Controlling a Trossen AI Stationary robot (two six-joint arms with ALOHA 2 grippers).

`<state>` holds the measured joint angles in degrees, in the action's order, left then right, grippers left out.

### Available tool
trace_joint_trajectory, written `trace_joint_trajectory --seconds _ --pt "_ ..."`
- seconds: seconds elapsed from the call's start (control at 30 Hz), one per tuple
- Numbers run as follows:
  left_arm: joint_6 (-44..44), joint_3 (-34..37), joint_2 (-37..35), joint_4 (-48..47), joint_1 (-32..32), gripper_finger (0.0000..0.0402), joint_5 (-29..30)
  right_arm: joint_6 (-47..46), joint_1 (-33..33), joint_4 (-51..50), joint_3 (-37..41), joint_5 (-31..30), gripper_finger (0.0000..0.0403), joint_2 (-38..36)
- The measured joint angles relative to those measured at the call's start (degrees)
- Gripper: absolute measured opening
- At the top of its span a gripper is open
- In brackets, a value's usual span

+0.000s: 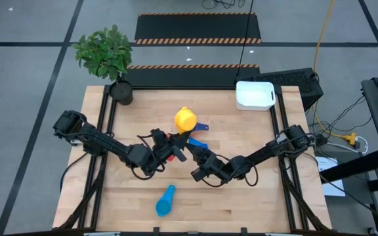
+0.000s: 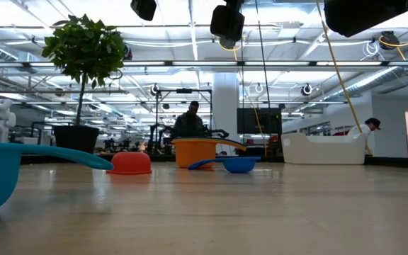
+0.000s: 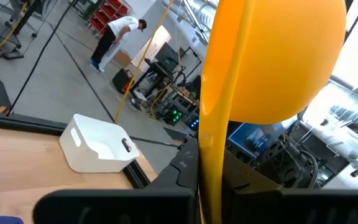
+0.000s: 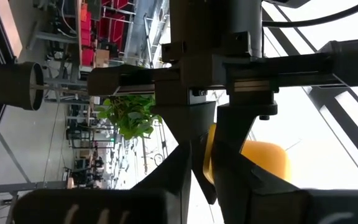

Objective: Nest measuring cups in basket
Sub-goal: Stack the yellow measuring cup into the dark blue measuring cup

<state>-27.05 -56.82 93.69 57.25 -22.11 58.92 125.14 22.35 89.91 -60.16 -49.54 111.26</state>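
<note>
My left gripper (image 1: 174,145) is near the table's middle, raised and shut on the yellow cup (image 1: 184,119), which fills the left wrist view (image 3: 278,56). My right gripper (image 1: 197,172) hovers just to its near-right, open and facing the left gripper. The light blue cup (image 1: 165,200) stands upright near the near edge. A red cup (image 2: 131,163), an orange cup (image 2: 200,152) and a blue cup (image 2: 238,164) rest on the table under and beside the grippers. The white basket (image 1: 254,95) stands at the far right. My left gripper pinches the yellow cup's handle (image 3: 213,162) between its two fingers, which lie across the handle. The fingers slant upward, and the bowl (image 3: 278,56) stands beyond and above them. The cup is lifted clear of the table.
A potted plant (image 1: 121,92) stands at the far left corner. Blue cup handles (image 1: 202,127) show beside the yellow cup. People stand in the room beyond the far edge. Bare wood lies along the near edge and the right side.
</note>
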Motion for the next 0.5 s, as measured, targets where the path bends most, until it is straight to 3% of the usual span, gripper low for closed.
trace_joint_trajectory --seconds 0.37,0.5 --pt "0.3 0.0 0.0 -0.1 0.0 0.0015 -0.7 0.0 0.0 0.0 0.0 -0.2 0.0049 0.0" --pt "0.8 0.0 0.0 -0.2 0.1 0.0007 -1.9 0.1 0.0 0.1 0.0 -1.2 0.0027 -0.1"
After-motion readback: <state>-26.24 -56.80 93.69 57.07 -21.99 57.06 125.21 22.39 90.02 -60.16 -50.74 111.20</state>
